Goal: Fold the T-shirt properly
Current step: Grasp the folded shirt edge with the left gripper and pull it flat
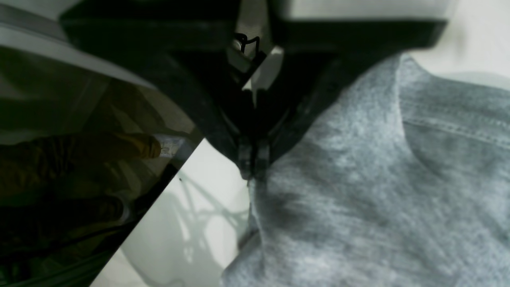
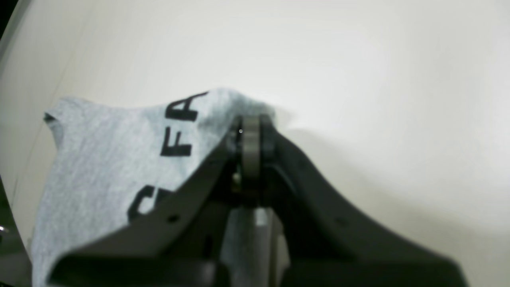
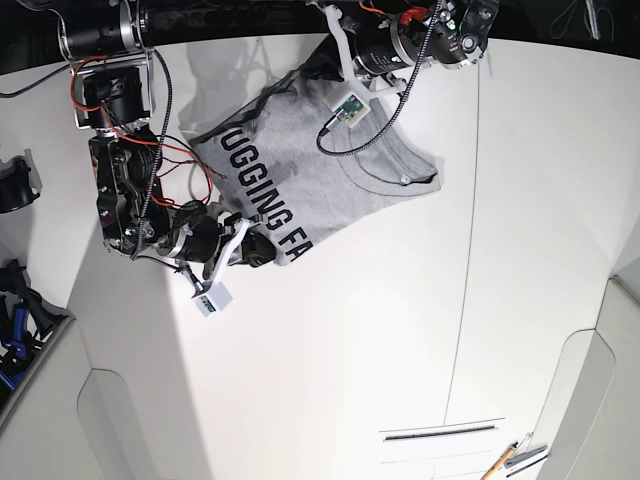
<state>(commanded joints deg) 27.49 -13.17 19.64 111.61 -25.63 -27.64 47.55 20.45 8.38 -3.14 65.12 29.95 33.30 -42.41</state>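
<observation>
The light-grey T-shirt (image 3: pixel 310 170) lies partly spread on the white table (image 3: pixel 400 330) at the upper middle, with black block lettering facing up along its lower left edge. My right gripper (image 3: pixel 264 250) is shut on the shirt's edge beside the letters "FA"; in the right wrist view its fingertips (image 2: pixel 251 125) pinch a raised peak of the T-shirt (image 2: pixel 103 159). My left gripper (image 3: pixel 327 50) is shut on the far edge of the shirt at the table's back. In the left wrist view that gripper (image 1: pixel 253 169) clamps the T-shirt (image 1: pixel 358 199) near a stitched hem.
The table's dark back edge (image 1: pixel 99 139) runs close behind the left gripper. A seam (image 3: pixel 468 250) crosses the table right of the shirt. A pencil (image 3: pixel 505 461) lies at the front right. Black and blue gear (image 3: pixel 12 320) sits off the left side.
</observation>
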